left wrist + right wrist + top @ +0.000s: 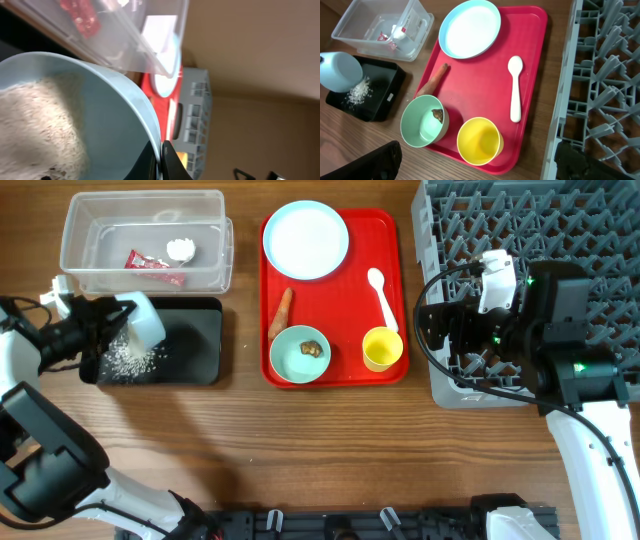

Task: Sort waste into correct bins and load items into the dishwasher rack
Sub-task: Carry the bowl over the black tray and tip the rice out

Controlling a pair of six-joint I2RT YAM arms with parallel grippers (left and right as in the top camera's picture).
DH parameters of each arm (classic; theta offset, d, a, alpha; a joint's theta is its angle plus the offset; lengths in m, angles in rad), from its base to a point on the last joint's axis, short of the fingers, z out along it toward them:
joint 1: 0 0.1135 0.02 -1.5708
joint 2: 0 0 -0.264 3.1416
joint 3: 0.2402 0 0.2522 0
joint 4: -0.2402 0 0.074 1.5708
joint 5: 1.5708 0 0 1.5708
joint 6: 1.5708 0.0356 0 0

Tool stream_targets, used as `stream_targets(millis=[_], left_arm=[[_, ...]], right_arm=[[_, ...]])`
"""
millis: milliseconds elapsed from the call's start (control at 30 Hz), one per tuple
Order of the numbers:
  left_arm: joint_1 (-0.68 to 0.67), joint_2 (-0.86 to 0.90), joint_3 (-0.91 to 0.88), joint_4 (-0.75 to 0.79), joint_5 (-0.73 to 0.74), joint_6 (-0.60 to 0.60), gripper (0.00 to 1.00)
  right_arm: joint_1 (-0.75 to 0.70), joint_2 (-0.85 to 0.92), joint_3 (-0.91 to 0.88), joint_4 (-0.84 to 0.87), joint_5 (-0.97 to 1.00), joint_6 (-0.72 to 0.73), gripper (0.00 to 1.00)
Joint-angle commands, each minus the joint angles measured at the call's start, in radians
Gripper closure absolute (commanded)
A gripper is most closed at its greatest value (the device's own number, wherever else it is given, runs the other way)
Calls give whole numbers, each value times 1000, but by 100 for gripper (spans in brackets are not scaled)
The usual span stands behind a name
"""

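Observation:
My left gripper (161, 150) is shut on the rim of the pale blue bowl (143, 320), which is tipped over the black tray (200, 340). White rice (130, 358) lies heaped in that tray, and more rice (35, 125) clings inside the bowl. The clear tub (145, 240) holds a red wrapper (152, 264) and a tissue ball (181, 249). On the red serving tray (340, 310) are the plate (305, 238), spoon (383, 295), carrot (282, 313), yellow cup (382, 348) and mint bowl (299, 352) with a brown lump (438, 115). My right gripper (477, 152) hangs open above the dishwasher rack, holding nothing.
The grey dishwasher rack (540, 240) fills the right side, its left wall close to the red tray's right edge. The right arm's body and cables hang over the rack's front left corner. Bare wood runs along the table's front.

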Motion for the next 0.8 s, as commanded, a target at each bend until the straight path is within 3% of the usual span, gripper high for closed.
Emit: stream_targets(millis=[0,367,767], left_arm=[[21,-20,-5,-17,130,12,96],[78,-20,-5,-42,349,-2,96],[86,-20,-5,-42,368,-22,96]], right_arm=[[6,5,27,4,9,14,1],[6,5,27,5,9,15,0],[6,5,27,3,9,15,0]])
